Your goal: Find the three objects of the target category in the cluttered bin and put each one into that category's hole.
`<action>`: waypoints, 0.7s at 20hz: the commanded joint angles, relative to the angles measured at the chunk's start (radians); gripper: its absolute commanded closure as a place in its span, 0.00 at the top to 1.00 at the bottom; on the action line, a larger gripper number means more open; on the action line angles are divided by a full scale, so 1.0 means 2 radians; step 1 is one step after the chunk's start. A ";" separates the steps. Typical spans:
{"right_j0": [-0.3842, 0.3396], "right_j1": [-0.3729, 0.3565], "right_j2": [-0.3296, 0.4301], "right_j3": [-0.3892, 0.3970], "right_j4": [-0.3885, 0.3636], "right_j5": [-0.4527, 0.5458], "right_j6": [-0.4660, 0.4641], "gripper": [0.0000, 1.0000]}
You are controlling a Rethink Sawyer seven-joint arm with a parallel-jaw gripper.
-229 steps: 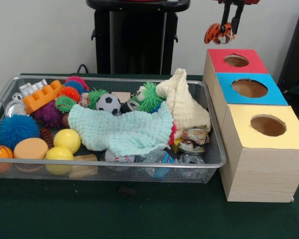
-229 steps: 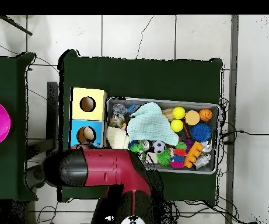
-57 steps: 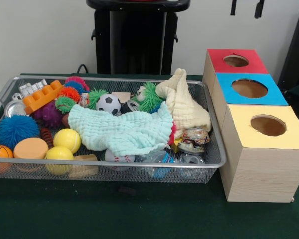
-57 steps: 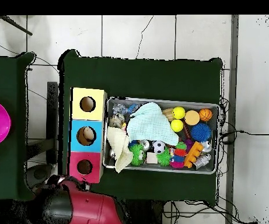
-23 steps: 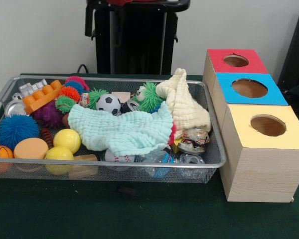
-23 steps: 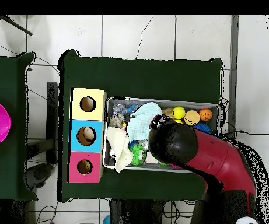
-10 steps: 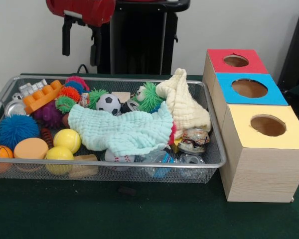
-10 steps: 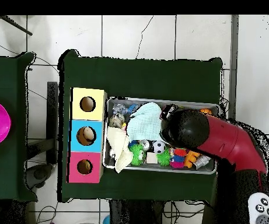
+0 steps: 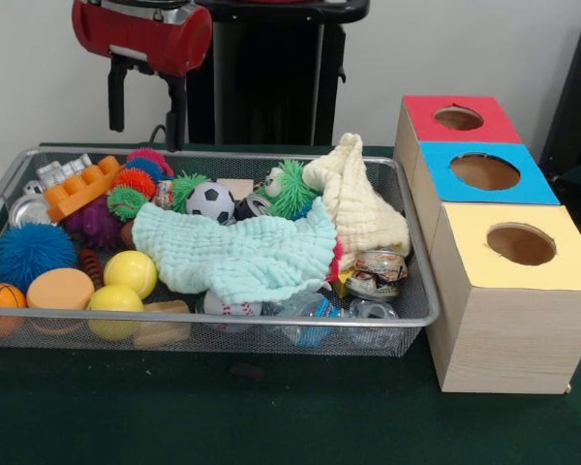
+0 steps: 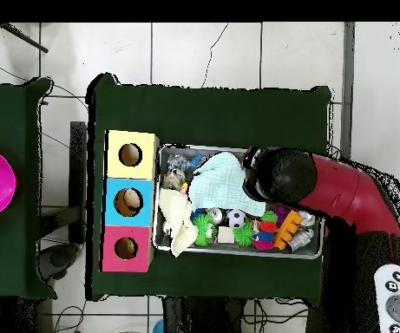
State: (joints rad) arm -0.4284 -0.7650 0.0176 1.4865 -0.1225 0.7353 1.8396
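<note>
Hovering above the near half of the wire bin (image 9: 407, 320), the claw (image 9: 143, 95) hung empty with fingers apart, poised over the yellow balls, presumably choosing among the balls (image 9: 128, 201).

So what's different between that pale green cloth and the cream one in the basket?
The pale green cloth lies spread flat across the middle of the basket, covering toys beneath it. The cream cloth is bunched into a peak at the end nearest the coloured boxes, standing higher than the green one. The green one also shows more area. Both have the same crinkled, quilted weave, and they touch where the green edge meets the cream folds.
</note>
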 commanded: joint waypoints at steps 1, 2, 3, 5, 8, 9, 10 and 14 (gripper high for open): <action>-0.006 0.006 0.051 -0.027 -0.029 0.075 -0.079 1.00; -0.005 0.002 0.051 -0.027 -0.029 0.078 -0.077 1.00; -0.005 0.000 0.052 -0.027 -0.028 0.082 -0.077 1.00; -0.006 -0.005 0.054 -0.033 -0.028 0.096 -0.079 1.00; -0.007 -0.009 0.056 -0.037 -0.028 0.108 -0.081 1.00; -0.007 -0.013 0.057 -0.037 -0.028 0.113 -0.081 1.00; -0.006 -0.014 0.058 -0.034 -0.027 0.112 -0.080 1.00; -0.005 -0.017 0.062 -0.019 -0.029 0.101 -0.074 1.00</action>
State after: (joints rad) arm -0.4283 -0.8030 0.0468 1.4331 -0.1418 0.8357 1.8396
